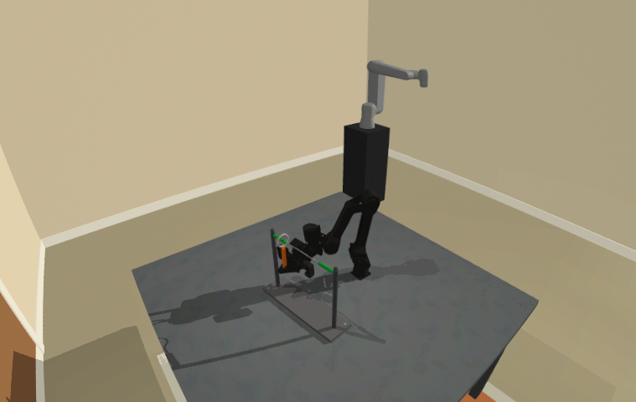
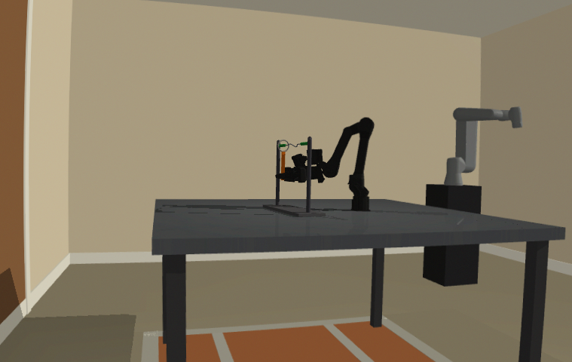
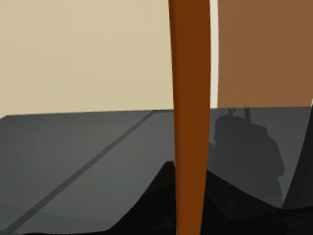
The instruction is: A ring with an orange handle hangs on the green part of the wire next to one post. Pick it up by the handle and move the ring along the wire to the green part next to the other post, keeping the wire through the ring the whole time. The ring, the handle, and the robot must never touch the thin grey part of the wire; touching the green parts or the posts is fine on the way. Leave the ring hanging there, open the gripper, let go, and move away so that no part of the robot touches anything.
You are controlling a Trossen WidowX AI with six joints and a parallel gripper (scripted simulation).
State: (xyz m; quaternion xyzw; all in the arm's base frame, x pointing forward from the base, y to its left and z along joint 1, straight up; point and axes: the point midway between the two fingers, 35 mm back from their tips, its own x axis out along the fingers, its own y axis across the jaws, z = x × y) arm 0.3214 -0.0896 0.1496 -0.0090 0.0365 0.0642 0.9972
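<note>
The pale ring [image 1: 283, 234] [image 2: 283, 139] is around the green part [image 2: 282, 145] beside the far post [image 1: 276, 269] [image 2: 277, 192]. Its orange handle [image 1: 283, 256] [image 2: 282, 162] [image 3: 192, 88] hangs down, roughly upright. My gripper [image 1: 283, 269] [image 2: 282, 176] [image 3: 178, 167] is shut on the lower part of the handle. Whether the ring touches the wire is too small to tell. The thin grey wire [image 2: 294, 145] runs with bends to the other green part [image 1: 326, 267] [image 2: 304, 143], beside the near post [image 1: 334, 298] [image 2: 309, 179].
The posts stand on a flat base plate [image 1: 306, 311] [image 2: 295, 211] on the grey table [image 1: 411, 318] [image 2: 217, 219]. My black arm reaches in from its base [image 1: 360, 269] [image 2: 360, 201]. A grey arm [image 1: 375, 87] [image 2: 464, 134] stands on a black pedestal [image 1: 364, 159] [image 2: 450, 264] beyond the table.
</note>
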